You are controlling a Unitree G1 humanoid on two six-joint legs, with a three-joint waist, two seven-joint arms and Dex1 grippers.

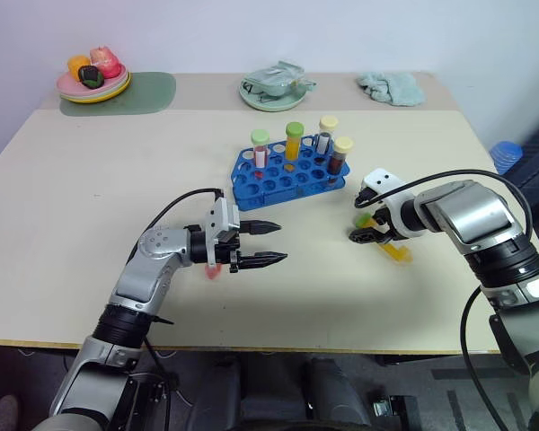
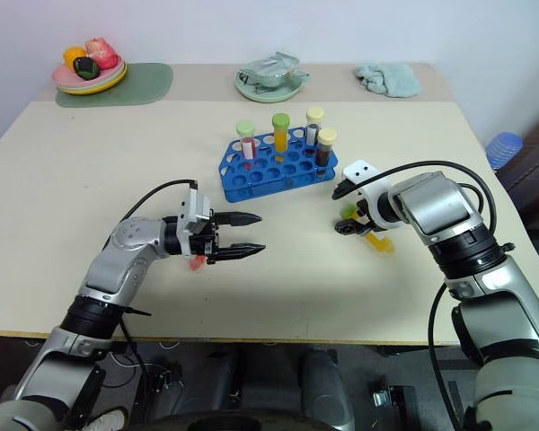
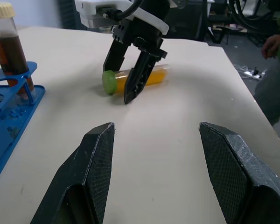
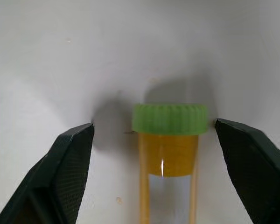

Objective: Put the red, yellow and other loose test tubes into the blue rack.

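The blue rack (image 1: 283,180) stands mid-table. Upright in it are a red tube with a pale green cap (image 1: 260,149) and a dark brown tube with a cream cap (image 1: 340,156). The yellow tube (image 1: 397,253) lies flat on the table to the right of the rack, its green cap (image 4: 170,119) toward the rack. My right gripper (image 1: 366,229) points down over that cap, open, one finger on each side, not touching it. My left gripper (image 1: 262,242) hovers level at front left of the rack, open and empty. A small pinkish-red thing (image 1: 213,268) peeks out under it.
An orange tube with a green cap (image 1: 293,140) and a greyish tube (image 1: 326,136) also stand in the rack. At the back are a plate of toy food (image 1: 94,85), a plate with a crumpled bag (image 1: 274,90) and a cloth (image 1: 391,87). A person (image 3: 275,70) stands beyond the table.
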